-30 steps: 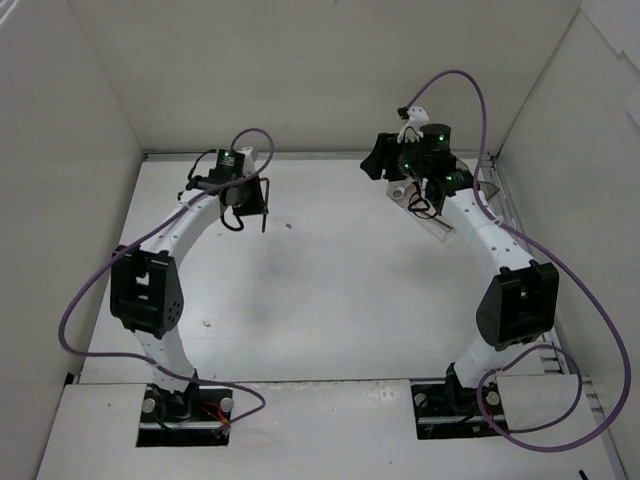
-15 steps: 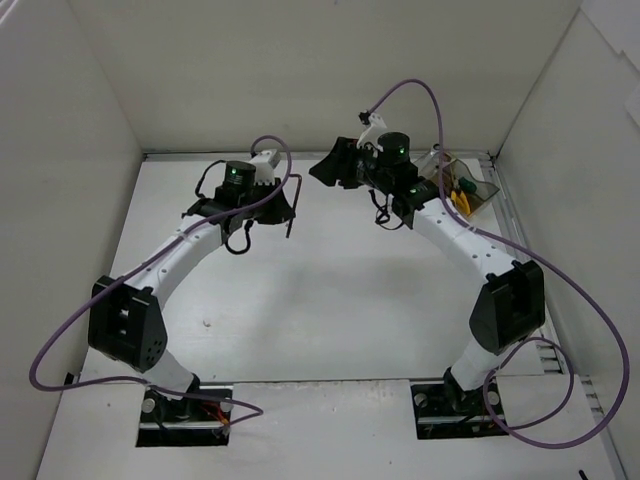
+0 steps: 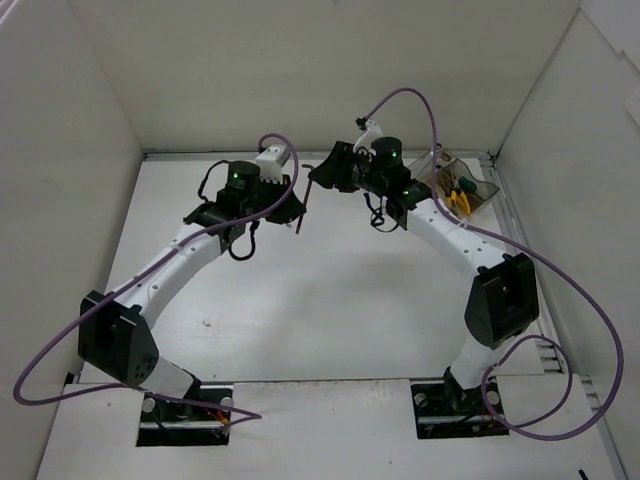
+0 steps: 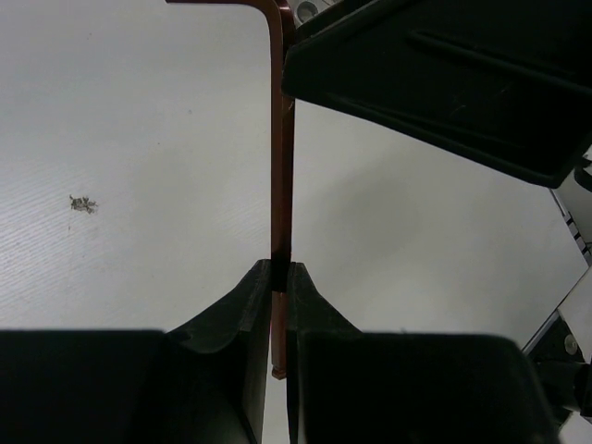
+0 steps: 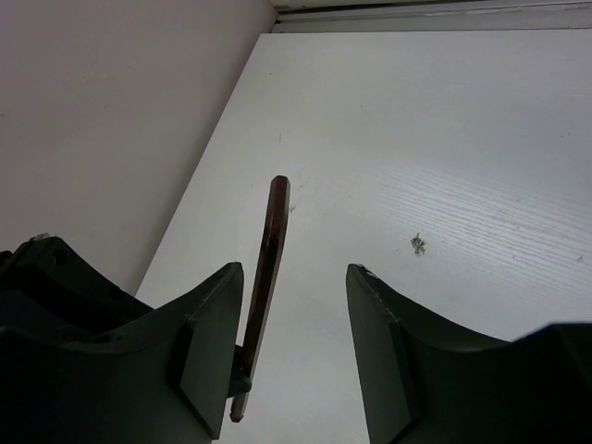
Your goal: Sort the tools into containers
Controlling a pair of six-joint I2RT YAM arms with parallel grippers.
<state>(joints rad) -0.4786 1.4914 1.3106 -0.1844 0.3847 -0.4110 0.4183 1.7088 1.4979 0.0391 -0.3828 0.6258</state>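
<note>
My left gripper (image 3: 291,205) is shut on a thin dark L-shaped hex key (image 3: 299,215) and holds it above the table's back middle. In the left wrist view the hex key (image 4: 280,139) runs straight up from my shut left gripper (image 4: 280,270), with its bend at the top. My right gripper (image 3: 316,175) is open, facing the left one. In the right wrist view the hex key (image 5: 266,268) stands between the fingers of my open right gripper (image 5: 296,273), close to the left finger. The clear box (image 3: 488,190) at the back right holds yellow-handled pliers (image 3: 458,198) and a green-handled screwdriver (image 3: 463,183).
White walls enclose the table on the left, back and right. Purple cables (image 3: 420,100) loop over both arms. A finger of the right gripper (image 4: 444,83) fills the upper right of the left wrist view. A small dark speck (image 4: 83,203) lies on the table.
My left gripper carried the hex key to the right. My right gripper swung left, away from the box, and now faces the left one with the key between its fingers.
</note>
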